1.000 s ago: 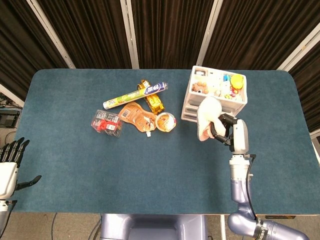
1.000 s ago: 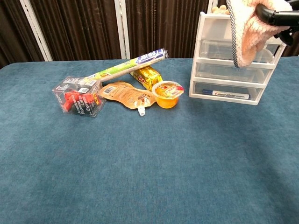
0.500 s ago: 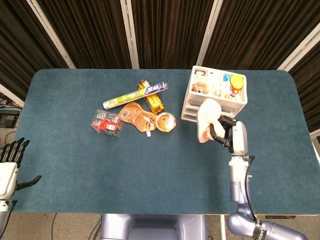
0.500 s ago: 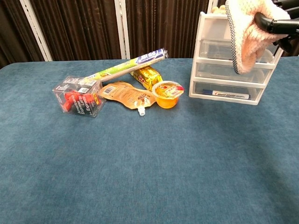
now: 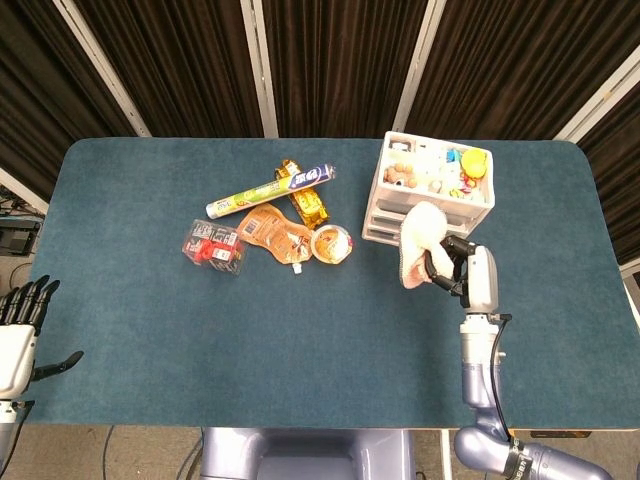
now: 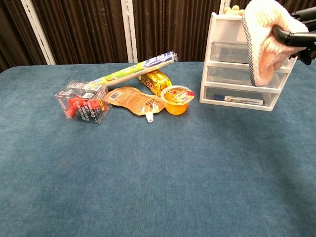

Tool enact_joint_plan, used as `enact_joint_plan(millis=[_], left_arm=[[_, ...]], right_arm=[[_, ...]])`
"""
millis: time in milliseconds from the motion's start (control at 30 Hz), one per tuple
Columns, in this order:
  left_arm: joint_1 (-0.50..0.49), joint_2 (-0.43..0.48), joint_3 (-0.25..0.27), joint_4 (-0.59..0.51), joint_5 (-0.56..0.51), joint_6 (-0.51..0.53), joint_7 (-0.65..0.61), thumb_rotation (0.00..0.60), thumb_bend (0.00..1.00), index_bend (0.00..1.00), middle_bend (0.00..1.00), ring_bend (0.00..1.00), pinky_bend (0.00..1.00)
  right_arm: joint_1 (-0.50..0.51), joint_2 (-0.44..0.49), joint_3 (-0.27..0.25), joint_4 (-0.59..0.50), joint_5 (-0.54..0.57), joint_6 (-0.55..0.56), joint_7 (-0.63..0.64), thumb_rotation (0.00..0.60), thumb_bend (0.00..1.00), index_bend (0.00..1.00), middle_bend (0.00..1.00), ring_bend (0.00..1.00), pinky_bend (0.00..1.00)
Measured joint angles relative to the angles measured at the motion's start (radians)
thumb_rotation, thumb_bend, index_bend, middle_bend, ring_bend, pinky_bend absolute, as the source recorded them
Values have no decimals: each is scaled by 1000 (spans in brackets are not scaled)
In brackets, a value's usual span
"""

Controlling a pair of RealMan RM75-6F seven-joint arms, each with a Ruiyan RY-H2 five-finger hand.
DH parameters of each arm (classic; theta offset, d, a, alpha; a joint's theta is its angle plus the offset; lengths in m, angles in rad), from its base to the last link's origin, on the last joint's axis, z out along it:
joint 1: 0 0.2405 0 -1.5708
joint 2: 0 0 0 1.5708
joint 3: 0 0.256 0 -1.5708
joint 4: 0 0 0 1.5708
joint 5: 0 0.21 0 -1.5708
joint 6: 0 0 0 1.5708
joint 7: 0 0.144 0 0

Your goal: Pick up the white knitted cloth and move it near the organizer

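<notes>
Raised above the table just before the organizer (image 5: 437, 183), the right hand (image 5: 463, 268) is held with fingers closed around the white knitted cloth (image 5: 418, 242), which hangs clear.

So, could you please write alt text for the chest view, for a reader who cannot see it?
The right hand holds a white knitted cloth in the air in front of a white drawer organizer. On the blue table, to the left, lie a clear box of red items, snack pouches, a jelly cup and a long tube.
</notes>
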Motion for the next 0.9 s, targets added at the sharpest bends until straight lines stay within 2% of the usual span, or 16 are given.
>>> enact_joint_plan(millis=[200,267,300,367,433,500,533,600,667,900], left_arm=[[0,1,0,0,0,-1,-2,600,0,0,0,0,0],[0,1,0,-1,1,0,-2,600,0,0,0,0,0],[0,1,0,-1,1,0,-2,600,0,0,0,0,0],[0,1,0,-1,2,0,-2,600,0,0,0,0,0],[0,1,1,0,4,1,-2,600,0,0,0,0,0],[0,1,2,1,7,1,-3,600,0,0,0,0,0],[0,1,2,1,8,2,-4,600,0,0,0,0,0],[0,2,3,2,10,2,-6,600,0,0,0,0,0],[-1,3,3,4,12,3,-7,600,0,0,0,0,0],[0,6,7,6,26,7,-16,600,0,0,0,0,0]], right_arm=[[-2,-6,-4,20,10,-7,0,600,462,665,730,718,880],[-3,-7,-10,25,14,-14,-1,600,421,636,703,691,858],[-4,-6,-16,27,15,-19,-2,600,365,592,659,646,807],[-6,-1,-31,28,17,-37,-9,600,241,453,516,492,630],[-8,9,-48,24,20,-58,-16,600,106,243,295,240,391],[-12,23,-71,14,24,-81,-33,600,32,123,146,77,259],[-14,28,-79,9,27,-87,-44,600,10,82,83,27,196],[-20,35,-99,0,28,-91,-74,600,0,44,20,0,113],[-28,38,-118,-8,22,-83,-106,600,0,36,0,0,65],[-54,68,-160,-44,-14,-36,-213,600,0,34,0,0,41]])
